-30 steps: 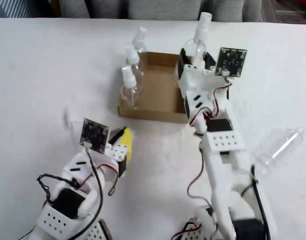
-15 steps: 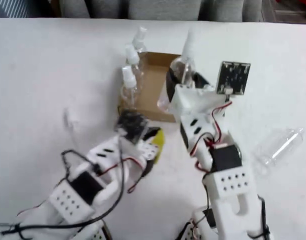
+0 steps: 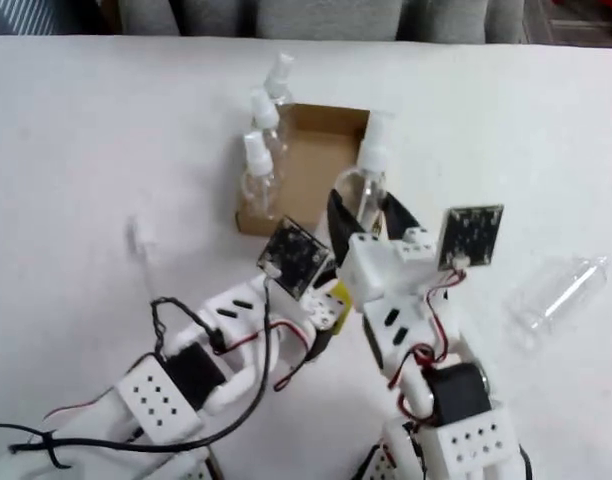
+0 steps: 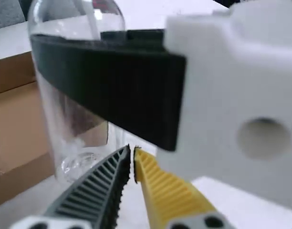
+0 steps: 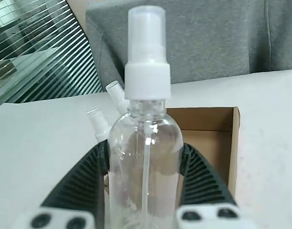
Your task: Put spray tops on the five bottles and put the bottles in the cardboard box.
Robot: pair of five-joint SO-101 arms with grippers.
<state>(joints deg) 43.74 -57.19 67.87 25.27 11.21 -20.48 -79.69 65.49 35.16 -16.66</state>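
Beyond the far edge of the white table (image 3: 66, 150) stands a grey upholstered seat (image 5: 222, 43), with slatted blinds (image 5: 36, 57) to its left

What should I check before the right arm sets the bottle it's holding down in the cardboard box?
1. Spray top on the held bottle: ok, seated on the neck.
2. Right tool grip: ok, a finger on each side of the bottle.
3. Room in the cardboard box: ok, three capped bottles stand along one side, with bare floor beside them.
4. Left tool out of the way: not ok, shut and close by the bottle's base.
5. Bottle fully over the box: cannot tell.
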